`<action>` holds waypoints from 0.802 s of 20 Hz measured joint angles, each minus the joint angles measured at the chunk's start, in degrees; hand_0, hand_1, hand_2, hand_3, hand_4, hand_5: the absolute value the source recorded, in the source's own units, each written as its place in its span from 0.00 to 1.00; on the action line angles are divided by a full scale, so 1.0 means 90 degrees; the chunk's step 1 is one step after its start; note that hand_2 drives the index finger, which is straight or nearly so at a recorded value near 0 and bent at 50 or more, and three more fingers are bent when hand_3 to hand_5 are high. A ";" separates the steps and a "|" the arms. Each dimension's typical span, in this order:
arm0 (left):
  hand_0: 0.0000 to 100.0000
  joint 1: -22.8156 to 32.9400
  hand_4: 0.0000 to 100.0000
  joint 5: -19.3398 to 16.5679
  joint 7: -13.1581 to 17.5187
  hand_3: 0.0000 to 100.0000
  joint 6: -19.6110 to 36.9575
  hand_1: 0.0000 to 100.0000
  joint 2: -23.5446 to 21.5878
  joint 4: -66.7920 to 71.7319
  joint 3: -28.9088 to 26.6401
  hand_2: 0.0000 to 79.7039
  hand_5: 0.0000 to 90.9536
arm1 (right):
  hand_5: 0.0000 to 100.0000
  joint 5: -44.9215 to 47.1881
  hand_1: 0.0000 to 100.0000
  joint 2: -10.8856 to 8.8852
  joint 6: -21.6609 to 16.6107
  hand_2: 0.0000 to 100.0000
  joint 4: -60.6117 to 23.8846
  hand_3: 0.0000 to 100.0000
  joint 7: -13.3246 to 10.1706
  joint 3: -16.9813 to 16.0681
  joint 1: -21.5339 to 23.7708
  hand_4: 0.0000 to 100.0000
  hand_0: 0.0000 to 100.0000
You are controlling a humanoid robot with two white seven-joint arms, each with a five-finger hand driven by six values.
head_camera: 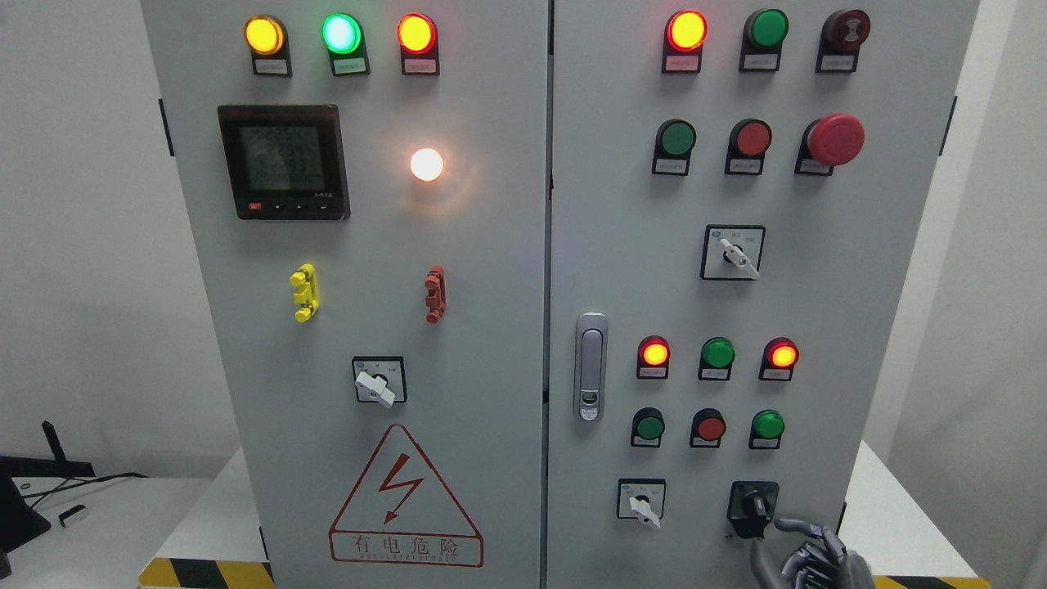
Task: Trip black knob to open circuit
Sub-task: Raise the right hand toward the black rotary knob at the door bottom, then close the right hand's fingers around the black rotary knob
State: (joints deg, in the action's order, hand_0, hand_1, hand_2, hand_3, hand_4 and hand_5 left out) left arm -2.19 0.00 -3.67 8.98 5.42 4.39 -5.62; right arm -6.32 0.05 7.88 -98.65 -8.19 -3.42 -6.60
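The black knob [753, 506] sits on its black square plate at the lower right of the cabinet's right door [761, 286]. Its handle points up and slightly to the right. My right hand [806, 556] rises from the bottom edge just below and right of the knob, grey fingers [792, 525] spread and slightly curled, with one fingertip close to the plate's lower right corner. It holds nothing. My left arm is out of sight.
A white selector switch [643, 502] is left of the black knob. Above are lit red lamps [654, 353], green and red buttons, another white selector [735, 254], a red mushroom stop button [836, 139] and the door latch [590, 366]. The left door carries a meter [284, 161].
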 measured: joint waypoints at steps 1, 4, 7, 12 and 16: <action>0.12 0.0000 0.00 0.0000 0.0000 0.00 0.0000 0.39 0.0000 0.0000 0.0000 0.00 0.00 | 1.00 0.0000 0.72 -0.0001 0.0000 0.42 0.0004 0.87 0.0002 0.0008 -0.0004 1.00 0.32; 0.12 0.0000 0.00 0.0000 0.0000 0.00 0.0000 0.39 0.0000 -0.0001 0.0000 0.00 0.00 | 1.00 0.0000 0.72 -0.0002 0.0001 0.42 0.0010 0.87 0.0002 0.0034 -0.0012 1.00 0.32; 0.12 0.0000 0.00 0.0000 0.0000 0.00 0.0000 0.39 0.0000 -0.0001 0.0000 0.00 0.00 | 1.00 0.0000 0.72 -0.0003 0.0001 0.42 0.0017 0.87 0.0004 0.0058 -0.0020 1.00 0.32; 0.12 0.0000 0.00 0.0000 0.0000 0.00 0.0000 0.39 0.0000 -0.0001 0.0000 0.00 0.00 | 1.00 -0.0005 0.72 0.0054 0.0031 0.43 0.0023 0.87 0.0005 0.0090 -0.0060 0.99 0.32; 0.12 0.0000 0.00 0.0000 0.0000 0.00 0.0000 0.39 -0.0001 -0.0001 0.0000 0.00 0.00 | 1.00 -0.0008 0.73 0.0105 0.0113 0.44 0.0031 0.88 0.0006 0.0104 -0.0088 0.99 0.32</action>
State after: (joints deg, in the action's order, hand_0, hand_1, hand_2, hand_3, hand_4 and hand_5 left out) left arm -2.19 0.00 -3.67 8.98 5.41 4.39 -5.62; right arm -6.39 0.99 8.90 -98.38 -8.14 -2.49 -7.39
